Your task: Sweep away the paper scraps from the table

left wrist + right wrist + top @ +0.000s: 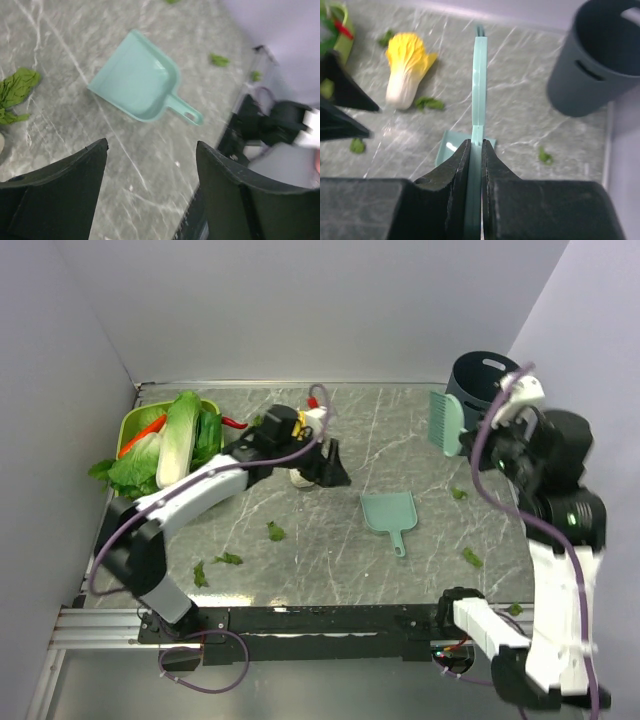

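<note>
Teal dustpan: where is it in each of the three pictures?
Top external: teal dustpan right of centre on the table, handle toward the arm bases.
Left wrist: upper middle, beyond the open left gripper.
Right wrist: only a corner shows, behind the teal brush that the right gripper clamps.
Shared landmark: the veined marble table.

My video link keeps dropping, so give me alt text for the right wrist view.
The right pincer is shut on a thin teal plastic brush, seen edge-on, above the grey-green marble table. A teal plastic dustpan lies below it, a yellow-topped cabbage half and small dark-green paper scraps to the left, a dark grey round bin upper right.
</note>
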Motion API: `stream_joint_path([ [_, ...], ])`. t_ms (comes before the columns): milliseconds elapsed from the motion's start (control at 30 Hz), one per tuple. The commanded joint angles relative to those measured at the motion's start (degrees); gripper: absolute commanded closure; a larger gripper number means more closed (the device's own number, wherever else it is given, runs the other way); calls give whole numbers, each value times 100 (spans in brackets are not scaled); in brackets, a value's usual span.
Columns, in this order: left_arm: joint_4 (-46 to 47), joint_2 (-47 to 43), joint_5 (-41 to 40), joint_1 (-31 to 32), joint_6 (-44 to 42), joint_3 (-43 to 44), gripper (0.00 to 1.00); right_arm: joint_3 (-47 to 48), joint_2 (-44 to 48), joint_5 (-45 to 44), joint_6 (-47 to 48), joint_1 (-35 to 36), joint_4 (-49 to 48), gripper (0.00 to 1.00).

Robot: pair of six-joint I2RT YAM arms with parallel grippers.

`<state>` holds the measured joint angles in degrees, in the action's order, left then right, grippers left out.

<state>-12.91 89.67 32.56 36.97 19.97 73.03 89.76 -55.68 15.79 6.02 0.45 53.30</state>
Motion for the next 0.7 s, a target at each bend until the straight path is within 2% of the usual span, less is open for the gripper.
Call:
stream_joint_path([
  [0, -63, 919, -1198, 372, 473, 605, 27, -99, 330, -910, -399, -10, -92, 100],
  [133, -151, 1596, -1085, 583, 420, 1080, 30, -168, 549, -973, -541, -18, -117, 100],
  [233, -159, 2237, -1163, 697, 752, 1388, 30, -572, 813, -999, -453, -18, -311, 100],
  [433, -160, 2845, -1252, 829, 1026, 1512, 28, -968, 1024, -859, -593, -220, -399, 100],
  [667, -160, 3127, -1462, 987, 1158, 1530, 29, -793, 910, -726, -655, -502, -57, 100],
])
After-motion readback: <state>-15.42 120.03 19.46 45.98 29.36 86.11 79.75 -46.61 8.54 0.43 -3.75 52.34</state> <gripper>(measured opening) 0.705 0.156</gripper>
